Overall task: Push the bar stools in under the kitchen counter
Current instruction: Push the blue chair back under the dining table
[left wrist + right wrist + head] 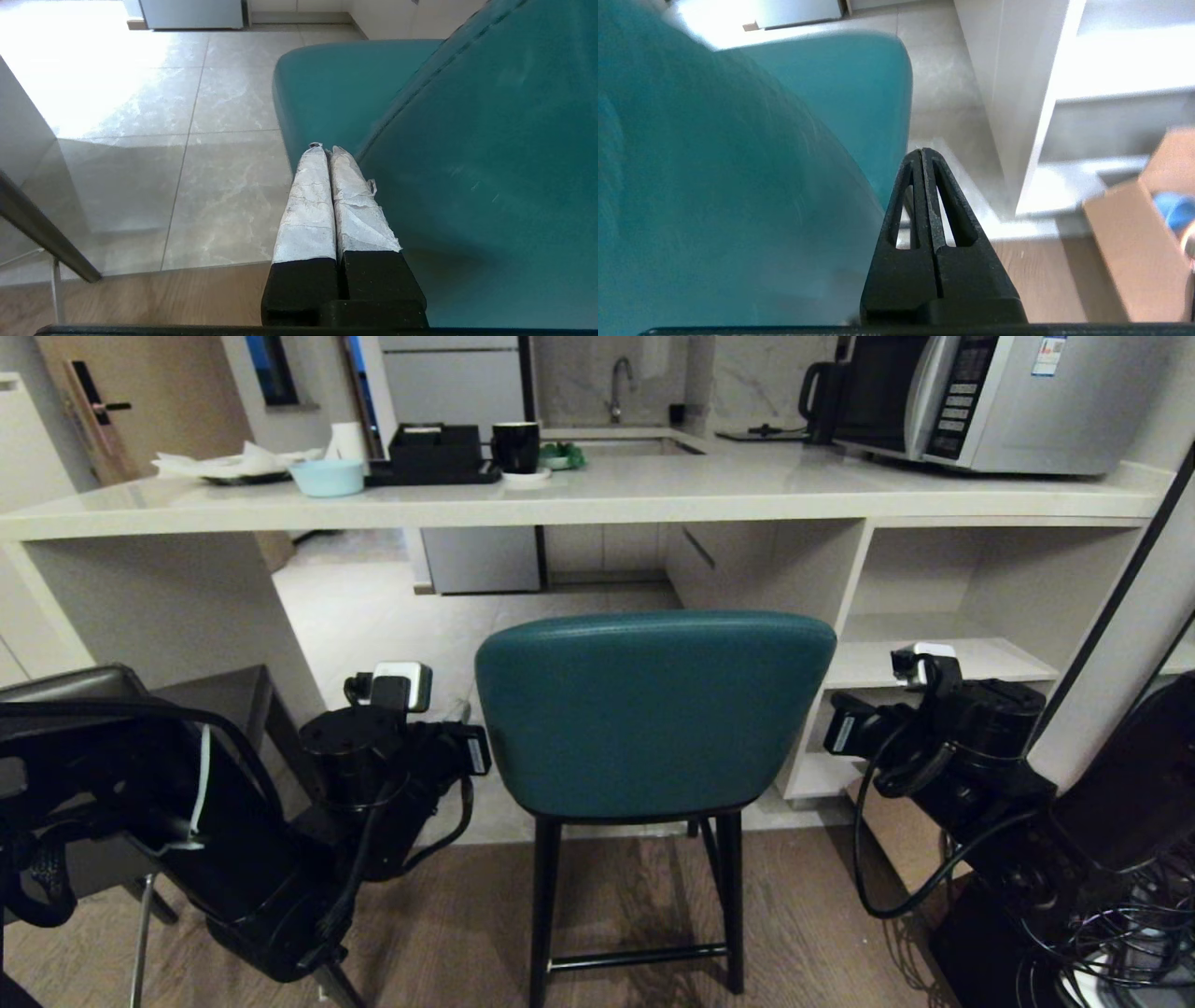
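Now both closed, empty grippers, left gripper (pixel 329 151) and right gripper (pixel 922 151), are flanking the teal stool (pixel 653 709), which is standing just short of the counter (pixel 653 490). They should be pressing evenly, keeping it straight toward the gap.

silver microwave (pixel 994 397); black mug (pixel 515 446); pale blue bowl (pixel 327 477); cardboard box (pixel 1134 252)

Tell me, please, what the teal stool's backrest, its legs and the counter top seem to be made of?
Teal stool backrest: likely leather or faux leather, with a smooth soft sheen and a stitched seam.
Legs: probably black-painted metal, thin and matte.
Kitchen counter: looks like polished cream stone, thick and glossy.
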